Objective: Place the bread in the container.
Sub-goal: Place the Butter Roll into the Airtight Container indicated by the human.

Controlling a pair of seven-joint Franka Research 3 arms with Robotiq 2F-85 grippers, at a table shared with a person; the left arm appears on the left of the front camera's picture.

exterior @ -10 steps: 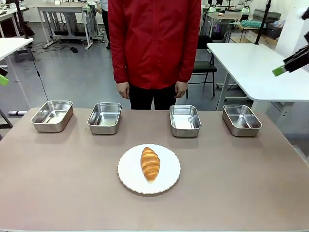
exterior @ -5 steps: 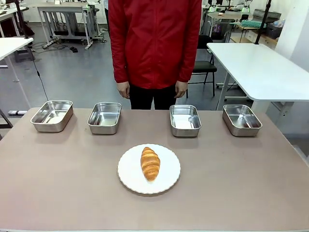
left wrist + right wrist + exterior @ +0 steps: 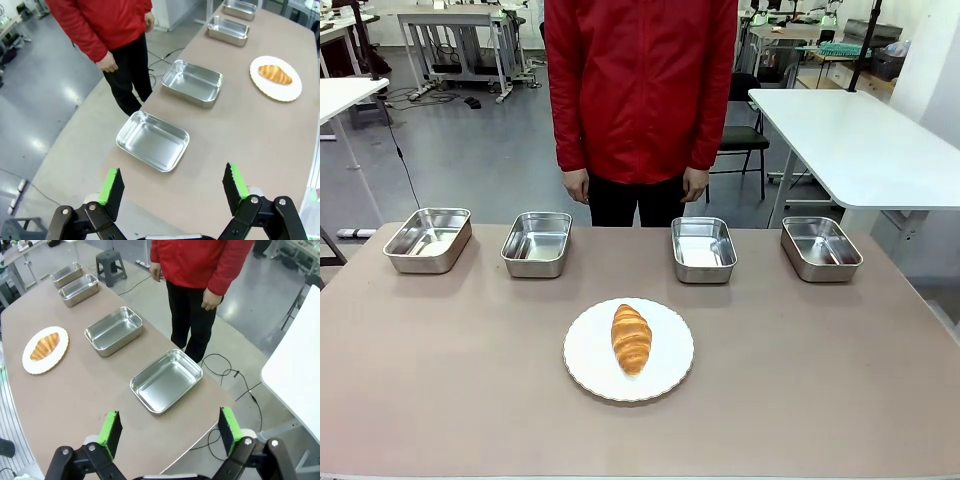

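Your bread point(image 3: 631, 339) lay on the white plate point(image 3: 582, 365) at mid-surface point(image 3: 820, 380), likely reachable by either arm. Four empty containers point(image 3: 703, 248) lined the far edge before the person point(image 3: 640, 90). Your left jaws and right jaws hung wide, empty, above the ends.

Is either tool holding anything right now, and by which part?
Nothing is held. The left tool and right tool are both open and empty; the bread lies on the plate.
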